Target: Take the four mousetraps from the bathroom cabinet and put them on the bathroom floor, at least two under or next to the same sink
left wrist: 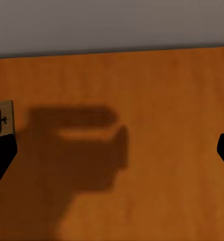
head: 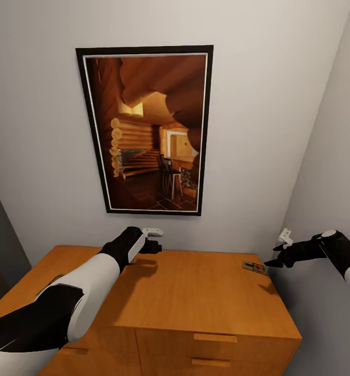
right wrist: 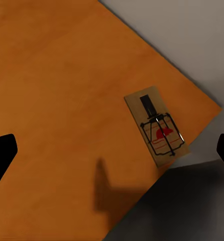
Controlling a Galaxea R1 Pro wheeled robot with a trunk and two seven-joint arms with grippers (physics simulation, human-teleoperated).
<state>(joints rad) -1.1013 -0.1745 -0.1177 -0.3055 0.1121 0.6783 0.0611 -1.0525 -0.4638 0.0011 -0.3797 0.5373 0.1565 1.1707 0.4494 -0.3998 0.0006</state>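
Note:
One mousetrap (head: pixel 254 268) lies flat on the orange-brown cabinet (head: pixel 196 292) top, near its back right corner. My right gripper (head: pixel 274 255) hovers just right of it, past the cabinet's edge, open and holding nothing. In the right wrist view the mousetrap (right wrist: pixel 156 125) sits by the cabinet (right wrist: pixel 67 100) corner, between the spread fingertips (right wrist: pixel 1 155) and further off. My left gripper (head: pixel 153 244) hangs over the back middle of the top, open and empty. The end of a second mousetrap (left wrist: pixel 1 118) shows beside one of its fingers (left wrist: pixel 0 158) in the left wrist view.
A large framed picture (head: pixel 149 130) of a log cabin hangs on the pale wall behind the cabinet. Drawers with wooden bar handles (head: pixel 215 338) face me below the top. A grey side wall (head: pixel 326 183) stands close on the right, and a dark panel (head: pixel 0 235) on the left.

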